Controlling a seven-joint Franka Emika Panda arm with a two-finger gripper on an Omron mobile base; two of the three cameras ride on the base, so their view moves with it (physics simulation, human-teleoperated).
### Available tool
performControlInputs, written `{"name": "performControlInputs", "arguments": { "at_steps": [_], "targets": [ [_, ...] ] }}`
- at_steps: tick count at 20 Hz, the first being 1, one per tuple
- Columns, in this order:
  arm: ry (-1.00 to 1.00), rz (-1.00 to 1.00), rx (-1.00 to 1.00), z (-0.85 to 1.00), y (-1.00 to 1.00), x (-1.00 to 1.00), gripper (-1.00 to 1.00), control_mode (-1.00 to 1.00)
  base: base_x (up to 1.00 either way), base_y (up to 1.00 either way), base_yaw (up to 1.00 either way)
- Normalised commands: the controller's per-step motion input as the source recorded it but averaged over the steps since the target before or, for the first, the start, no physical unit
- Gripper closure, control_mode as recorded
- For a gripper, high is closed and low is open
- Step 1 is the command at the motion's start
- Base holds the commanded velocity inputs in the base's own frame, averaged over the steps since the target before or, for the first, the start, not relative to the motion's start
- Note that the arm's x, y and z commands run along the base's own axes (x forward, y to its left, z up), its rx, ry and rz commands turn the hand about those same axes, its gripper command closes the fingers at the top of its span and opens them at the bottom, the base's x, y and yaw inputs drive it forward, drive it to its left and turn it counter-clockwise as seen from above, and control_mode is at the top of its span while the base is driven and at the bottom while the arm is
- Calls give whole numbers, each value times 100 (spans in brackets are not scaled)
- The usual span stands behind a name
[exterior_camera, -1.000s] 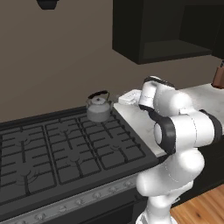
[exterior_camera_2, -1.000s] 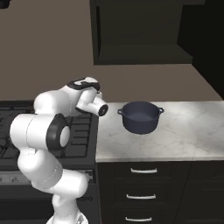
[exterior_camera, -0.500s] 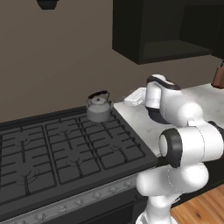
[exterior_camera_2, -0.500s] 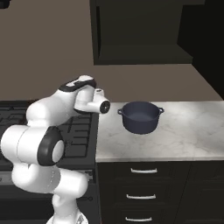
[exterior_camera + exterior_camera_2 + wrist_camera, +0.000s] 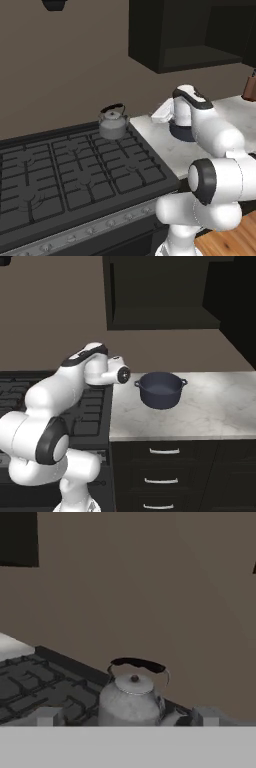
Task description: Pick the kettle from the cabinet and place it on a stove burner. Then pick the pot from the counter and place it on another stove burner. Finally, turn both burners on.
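The silver-grey kettle (image 5: 113, 122) with its black arched handle stands upright on the back right stove burner (image 5: 116, 134), free of my hand. In the hand view the kettle (image 5: 131, 699) sits ahead of my gripper (image 5: 125, 719), whose fingertips (image 5: 45, 716) are spread wide with nothing between them. My gripper (image 5: 162, 112) hovers over the seam between stove and counter (image 5: 157, 142), right of the kettle. The dark blue-grey pot (image 5: 160, 390) rests on the counter (image 5: 215, 406) right of my gripper (image 5: 121, 374). From the left base camera my arm hides part of the pot (image 5: 180, 132). The black cabinet (image 5: 185, 35) hangs above.
The wide black range (image 5: 65, 175) has several bare burners under its grates, and knobs along its front edge (image 5: 100, 227). Dark drawer fronts (image 5: 165, 476) sit under the counter. A brown object (image 5: 249, 87) stands at the far right of the counter.
The arm's elbow has dropped lower. The hand has only drifted slightly right. Kettle and pot have not moved.
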Motion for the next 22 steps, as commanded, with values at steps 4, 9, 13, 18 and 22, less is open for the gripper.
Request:
{"name": "performControlInputs", "arguments": {
  "at_steps": [4, 9, 13, 18, 22],
  "targets": [
    [0, 0, -15, 0, -35, -29, -100, -100, 0, 0, 0],
    [0, 0, -15, 4, -34, -28, -100, -100, 0, 0, 0],
    [0, 0, -15, 0, -34, -24, -100, -100, 0, 0, 0],
    [2, 0, -16, 0, -35, -12, -100, -100, 0, 0, 0],
    [7, 1, -16, -3, -35, 0, -100, -100, 0, 0, 0]
  ]
}}
